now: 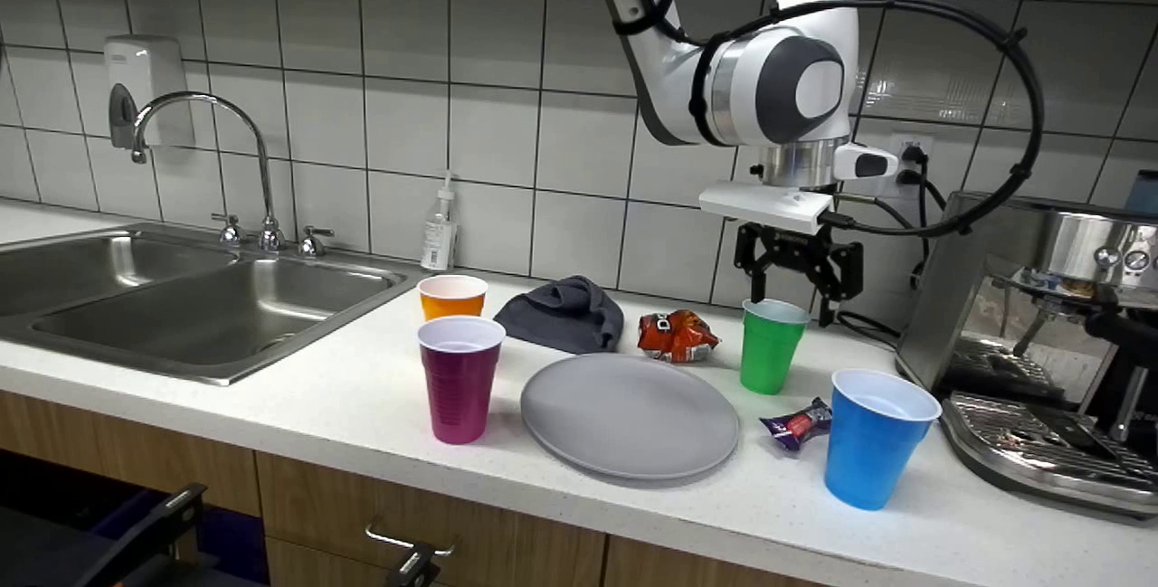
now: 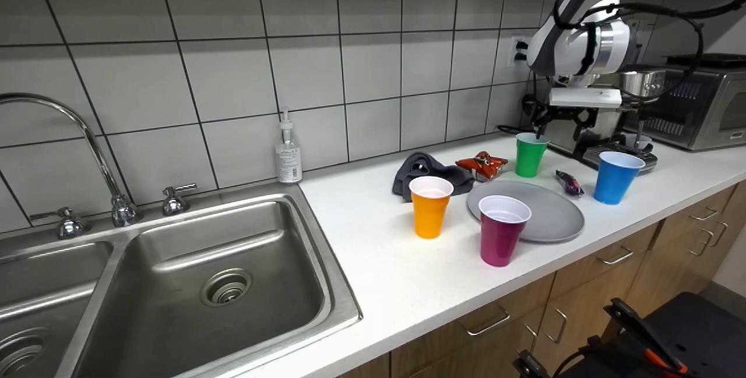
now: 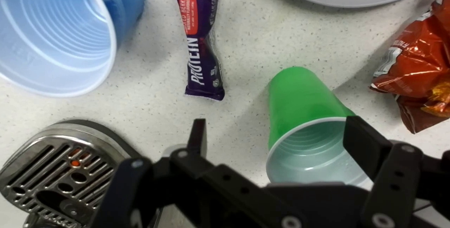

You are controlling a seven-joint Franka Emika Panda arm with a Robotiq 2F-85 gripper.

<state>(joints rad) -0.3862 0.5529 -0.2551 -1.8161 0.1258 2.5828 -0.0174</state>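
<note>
- We see a white desk (image 1: 353, 406) bearing the things; our clock, read in an exterior view, centres on the plate (image 1: 631, 416).
- The sink (image 1: 208, 316), let into the desk, sits between 9 and 10 o'clock.
- The coffee machine (image 1: 1004, 352) stands towards 3 o'clock, well apart from the plate.
- The plate lies flat.
- The tool (image 1: 792, 302) hangs at 2 o'clock, fingers spread wide, nearest the green cup (image 1: 772, 352); in the wrist view one finger overlaps the rim, and we cannot tell whether they touch.
- The dark cloth (image 1: 563, 320) lies bunched at 11.
- The blue cup (image 1: 877, 442) stands upright just past 3.
- The purple cup (image 1: 459, 383) stands upright between 9 and 10.
- The green cup stands upright at 2.
- The orange cup (image 1: 450, 302) stands upright at 10.
- The bag (image 1: 677, 336) lies crumpled at 1.
- The bar (image 1: 799, 425) lies at 3, between plate and blue cup.
</note>
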